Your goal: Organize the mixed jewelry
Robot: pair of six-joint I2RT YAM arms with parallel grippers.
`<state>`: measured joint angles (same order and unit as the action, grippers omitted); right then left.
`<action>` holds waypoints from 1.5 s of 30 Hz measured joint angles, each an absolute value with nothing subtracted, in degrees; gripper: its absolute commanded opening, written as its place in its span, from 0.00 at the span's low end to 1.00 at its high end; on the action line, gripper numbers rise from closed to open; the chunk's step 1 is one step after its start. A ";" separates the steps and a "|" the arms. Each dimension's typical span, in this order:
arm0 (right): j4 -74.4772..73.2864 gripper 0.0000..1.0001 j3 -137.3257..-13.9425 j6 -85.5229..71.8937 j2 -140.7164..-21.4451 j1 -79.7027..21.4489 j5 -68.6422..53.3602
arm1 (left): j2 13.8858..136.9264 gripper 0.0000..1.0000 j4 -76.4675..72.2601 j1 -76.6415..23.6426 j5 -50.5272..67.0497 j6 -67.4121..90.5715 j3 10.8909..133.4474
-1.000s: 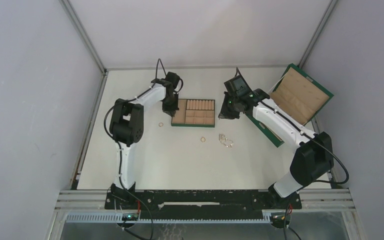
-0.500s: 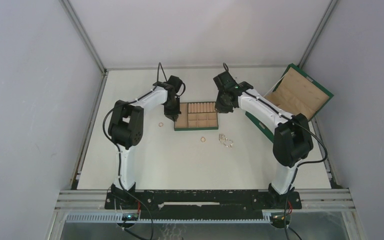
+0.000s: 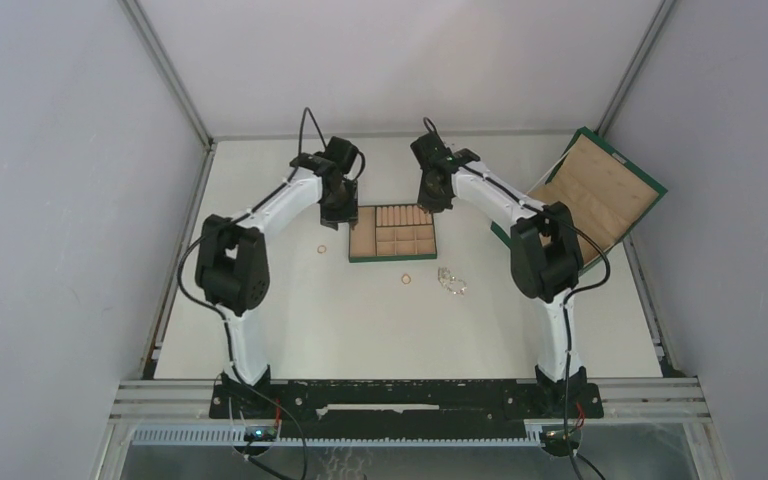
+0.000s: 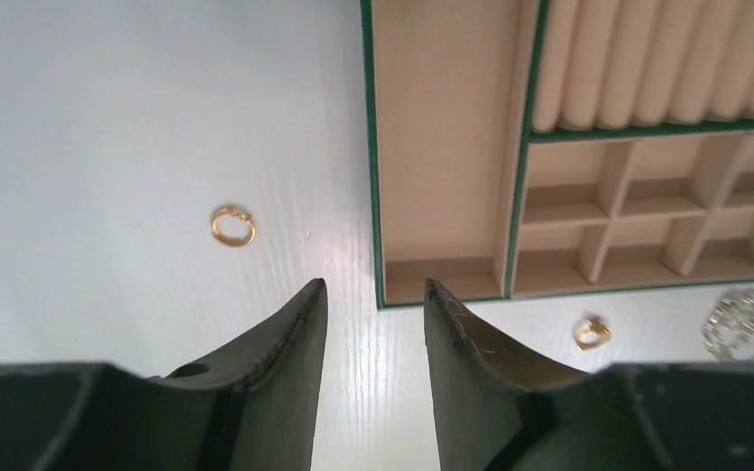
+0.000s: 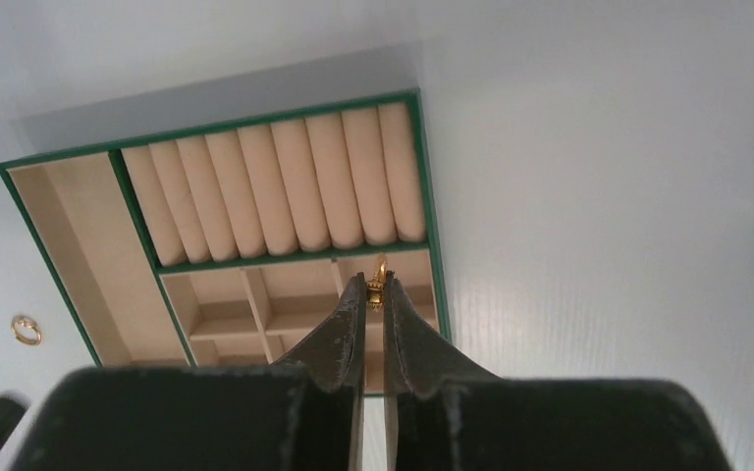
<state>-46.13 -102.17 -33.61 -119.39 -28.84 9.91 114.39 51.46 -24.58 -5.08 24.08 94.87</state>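
My right gripper [image 5: 374, 285] is shut on a small gold ring [image 5: 381, 267], held above the tan tray [image 5: 424, 196] near its padded rolls; from above this gripper [image 3: 430, 203] hangs over the tray's back edge. My left gripper [image 4: 373, 287] is open and empty, just off the tray's [image 4: 370, 147] back left corner. One gold ring [image 4: 233, 226] lies on the table left of the tray [image 3: 390, 258]. Another gold ring [image 4: 592, 333] and a silvery chain [image 4: 746, 324] lie in front of it. From above I see the left ring [image 3: 322, 247], the front ring [image 3: 406, 278] and the chain [image 3: 450, 282].
A large green box with tan lining [image 3: 600, 190] lies open at the right, its lid propped against the wall. Grey walls close in the white table on three sides. Both arm bases [image 3: 400, 395] sit at the near edge.
The left jaws have opened beside the tray's left side. My right arm has swung left from near the green box to above the tray's back. The tray shifted slightly right.
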 measured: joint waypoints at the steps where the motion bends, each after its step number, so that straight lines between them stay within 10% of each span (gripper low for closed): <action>1: -46.39 0.00 -103.44 -33.23 -120.55 -28.84 9.89 | 113.06 0.47 51.51 -24.58 -5.17 24.08 94.67; 14: -48.05 0.00 -112.84 -31.14 -129.54 -28.10 9.76 | 91.44 0.47 50.70 -24.58 -1.34 24.01 81.69; 36: -41.58 0.00 -107.87 -23.00 -130.82 -27.44 8.16 | 88.90 0.45 50.96 -24.58 1.96 23.49 79.11; 45: -39.97 0.23 -106.48 -20.40 -129.97 -27.31 6.57 | 88.92 0.45 50.96 -24.58 2.81 23.35 79.11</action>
<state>-39.97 -106.48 -20.40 -129.97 -27.31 6.57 88.92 50.96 -24.58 2.81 23.35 79.11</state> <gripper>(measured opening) 0.218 0.458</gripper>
